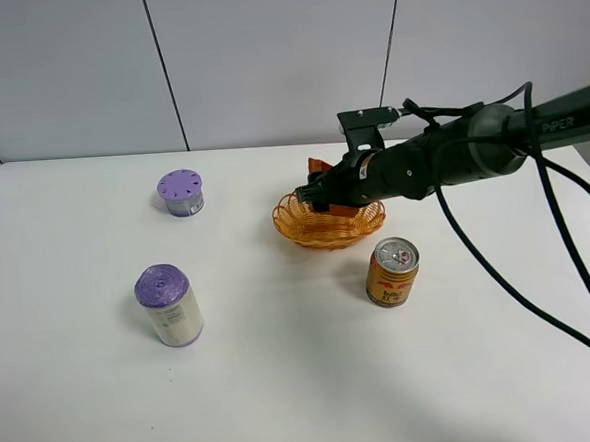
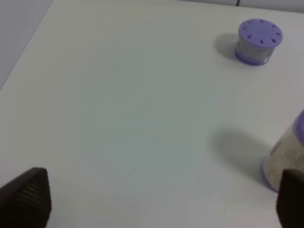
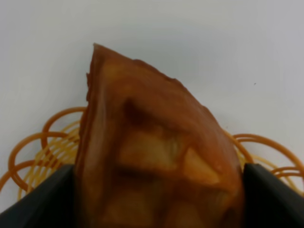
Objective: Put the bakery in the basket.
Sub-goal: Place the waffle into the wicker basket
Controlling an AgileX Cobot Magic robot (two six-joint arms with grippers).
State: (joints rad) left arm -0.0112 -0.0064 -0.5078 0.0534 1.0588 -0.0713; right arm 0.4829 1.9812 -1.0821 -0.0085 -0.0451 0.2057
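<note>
The right gripper (image 3: 156,209) pinches the bakery (image 3: 156,142) across its broad end. It looks light, stiff and crumbly, so a gentle hold suits. Beyond, it hangs over the basket (image 3: 33,152) on the bench (image 1: 285,382).

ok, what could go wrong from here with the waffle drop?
The bakery, clamped in the right tool, seems to sit within the basket rim; released here it might tip over.
The tool sits low at the rim and could nudge the wicker basket.
The can stands near the arm's retreat path.
</note>
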